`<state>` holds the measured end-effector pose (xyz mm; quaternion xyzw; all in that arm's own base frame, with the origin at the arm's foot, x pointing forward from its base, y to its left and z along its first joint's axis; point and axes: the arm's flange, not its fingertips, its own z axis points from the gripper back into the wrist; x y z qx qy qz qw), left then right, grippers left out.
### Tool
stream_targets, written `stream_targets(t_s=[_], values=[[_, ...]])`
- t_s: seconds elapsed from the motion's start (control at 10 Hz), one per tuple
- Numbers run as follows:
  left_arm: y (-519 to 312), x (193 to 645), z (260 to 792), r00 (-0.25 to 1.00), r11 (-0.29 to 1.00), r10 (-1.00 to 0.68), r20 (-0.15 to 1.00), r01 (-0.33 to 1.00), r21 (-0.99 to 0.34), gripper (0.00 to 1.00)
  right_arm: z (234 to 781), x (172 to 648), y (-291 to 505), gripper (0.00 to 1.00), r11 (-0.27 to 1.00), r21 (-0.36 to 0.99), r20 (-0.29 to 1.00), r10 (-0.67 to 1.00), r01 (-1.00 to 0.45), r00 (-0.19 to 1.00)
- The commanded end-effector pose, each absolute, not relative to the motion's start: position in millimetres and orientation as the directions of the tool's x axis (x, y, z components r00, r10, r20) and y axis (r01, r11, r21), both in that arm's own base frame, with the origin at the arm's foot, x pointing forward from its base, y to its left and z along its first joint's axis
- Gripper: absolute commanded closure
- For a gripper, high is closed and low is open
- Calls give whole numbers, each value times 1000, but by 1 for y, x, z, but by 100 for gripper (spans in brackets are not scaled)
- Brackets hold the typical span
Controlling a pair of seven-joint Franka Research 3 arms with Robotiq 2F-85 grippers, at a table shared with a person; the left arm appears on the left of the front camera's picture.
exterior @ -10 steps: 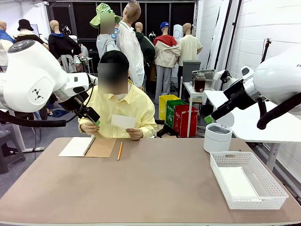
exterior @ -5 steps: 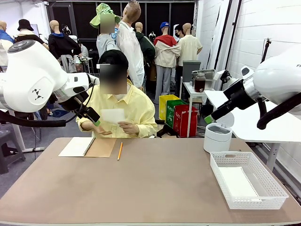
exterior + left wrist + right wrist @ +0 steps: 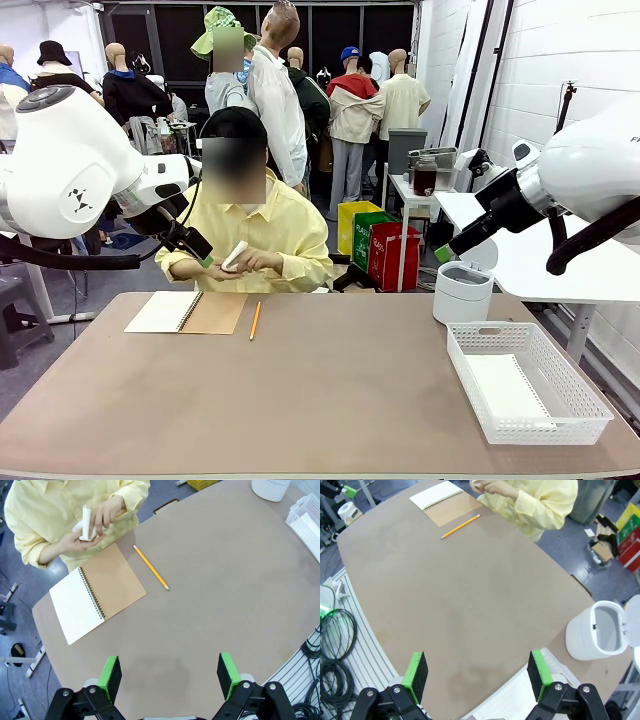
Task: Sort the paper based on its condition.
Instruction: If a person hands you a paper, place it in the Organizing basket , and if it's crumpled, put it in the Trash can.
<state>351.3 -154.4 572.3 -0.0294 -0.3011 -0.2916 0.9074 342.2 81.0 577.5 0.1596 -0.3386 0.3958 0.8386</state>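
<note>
Across the table, the person squeezes a sheet of white paper (image 3: 235, 255) into a roll between both hands; it shows again in the left wrist view as paper (image 3: 86, 522). Another smooth white sheet (image 3: 503, 386) lies flat in the basket (image 3: 500, 331). High over the table's left side hangs my left gripper (image 3: 205, 258), open and holding nothing; its own view shows the left gripper (image 3: 168, 676) above bare tabletop. At the right, my right gripper (image 3: 443, 252) is raised and open too. From its wrist, the right gripper (image 3: 477, 676) looks out across the tabletop.
An open spiral notebook (image 3: 186, 312) with a tan cover lies at the far left, a yellow pencil (image 3: 255, 320) beside it. A white lidded bin (image 3: 463, 291) stands at the far right, behind the white mesh basket.
The person held the sheet flat and upright, then lowered it and rolled it up between the hands. Neither arm has moved.
</note>
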Motion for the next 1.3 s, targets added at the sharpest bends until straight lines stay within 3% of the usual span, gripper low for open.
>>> stream_targets(t_s=[0.0, 1.2], values=[[-154, 351, 573, 648, 828, -512, 565, 547, 123, 0, 577, 342, 81, 0, 633, 2, 696, 555, -774, 456], [-154, 351, 573, 648, 828, -512, 565, 547, 123, 0, 577, 342, 81, 0, 633, 2, 696, 555, -774, 456]])
